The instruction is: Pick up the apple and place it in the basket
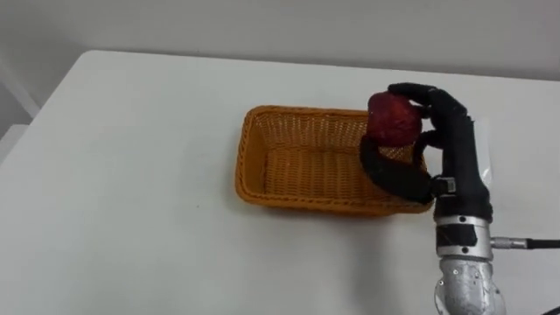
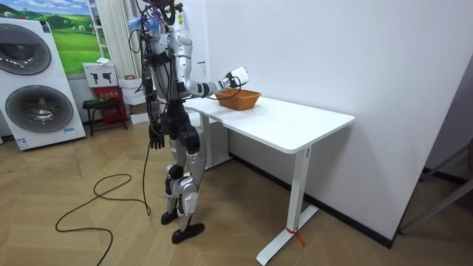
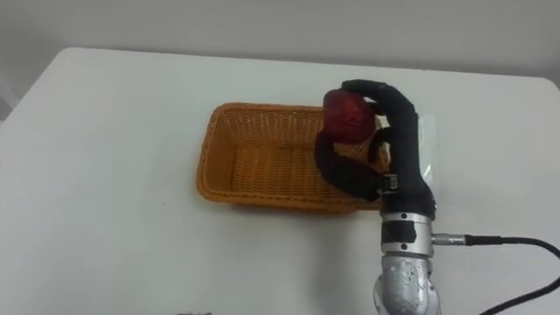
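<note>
The robot's right hand (image 1: 448, 149) reaches in from the lower right with its fingers and thumb curled round a red apple (image 1: 393, 118). The fingers wrap over the fruit's top and far side and the thumb hooks beneath it. The hand holds the apple at the right end of an orange wicker basket (image 1: 262, 188), with the fruit seen against the far rim and the thumb crossing the near wall. The apple is clear above the wicker.

The basket is a shallow, rectangular tray of woven cane, lying lengthwise across a white table (image 1: 131, 175) a little right of the middle of the eye view. Its woven floor lies in open sight from the left wall across to the hand, and the apple in the hand is the one item at it. The tabletop around the basket is plain white, running back to a pale wall.

Seen from across the room, the robot stands upright on a wooden floor at the end of the table on the room view's left, its right arm stretched forward over the basket. Its left hand (image 2: 155, 138) hangs beside its thigh. Behind it, well apart from the table, stand a white washing machine (image 2: 37, 81) and a small dark stool (image 2: 100, 109).
</note>
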